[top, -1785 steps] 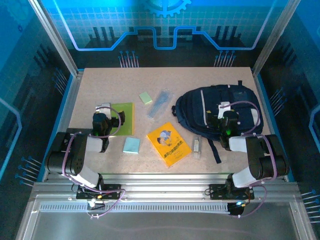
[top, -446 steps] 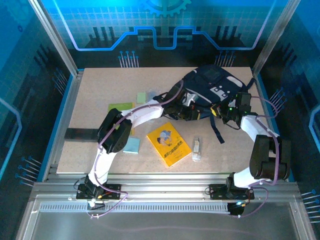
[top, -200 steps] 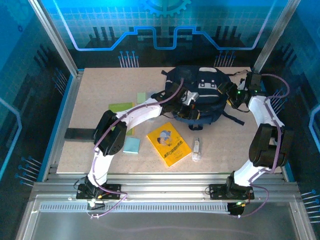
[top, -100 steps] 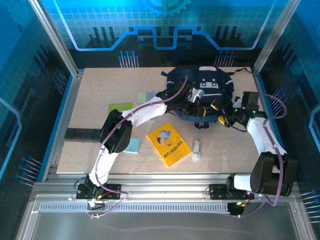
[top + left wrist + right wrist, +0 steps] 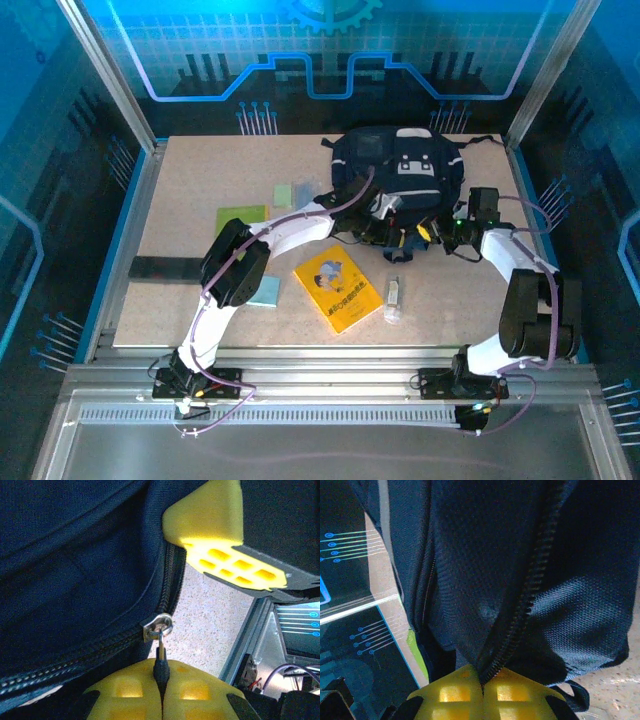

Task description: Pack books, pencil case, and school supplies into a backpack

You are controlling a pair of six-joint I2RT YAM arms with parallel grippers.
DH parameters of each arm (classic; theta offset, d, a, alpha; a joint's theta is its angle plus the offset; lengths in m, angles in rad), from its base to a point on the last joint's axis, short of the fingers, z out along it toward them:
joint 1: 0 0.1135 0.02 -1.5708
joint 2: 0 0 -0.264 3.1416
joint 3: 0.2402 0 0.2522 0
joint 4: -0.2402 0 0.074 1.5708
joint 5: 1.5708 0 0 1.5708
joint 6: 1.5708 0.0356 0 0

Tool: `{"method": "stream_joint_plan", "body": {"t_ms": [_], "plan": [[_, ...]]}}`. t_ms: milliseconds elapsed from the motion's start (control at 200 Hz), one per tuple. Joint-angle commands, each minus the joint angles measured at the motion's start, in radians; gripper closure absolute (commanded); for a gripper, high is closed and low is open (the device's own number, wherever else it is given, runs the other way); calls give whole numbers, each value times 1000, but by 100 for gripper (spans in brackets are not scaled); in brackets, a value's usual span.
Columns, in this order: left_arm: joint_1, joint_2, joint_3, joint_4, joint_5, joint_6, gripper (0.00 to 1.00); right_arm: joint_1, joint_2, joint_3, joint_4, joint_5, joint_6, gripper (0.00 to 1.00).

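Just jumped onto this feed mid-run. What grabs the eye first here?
Both arms meet at the dark navy backpack at the far middle of the table. The left gripper is shut on the zipper pull, and the right gripper pinches the bag's fabric at the zipper teeth. The orange-yellow book lies unpacked in front of the bag.

The navy backpack [image 5: 400, 170] lies at one o'clock. Flat on the table: orange-yellow book [image 5: 337, 287] at six, lime-green book [image 5: 235, 215] at nine, teal pad [image 5: 265, 291] at seven, clear tube [image 5: 394, 297] at five.
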Motion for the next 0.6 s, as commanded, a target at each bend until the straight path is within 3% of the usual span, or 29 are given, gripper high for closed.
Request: {"method": "stream_joint_plan", "body": {"t_ms": [0, 170, 380, 500, 595], "plan": [[30, -124, -39, 5, 33, 8, 100, -43, -3, -7, 40, 93, -51, 100], [130, -189, -118, -49, -39, 54, 100, -80, -41, -30, -10, 153, -123, 100], [256, -212, -183, -79, -114, 116, 100, -129, -45, -28, -30, 138, -164, 100], [287, -196, -180, -77, -135, 130, 100, -146, -32, 8, -59, 155, -205, 100], [271, -204, -183, -40, -90, 113, 100, -152, -6, 74, -99, 164, -250, 100]]}}
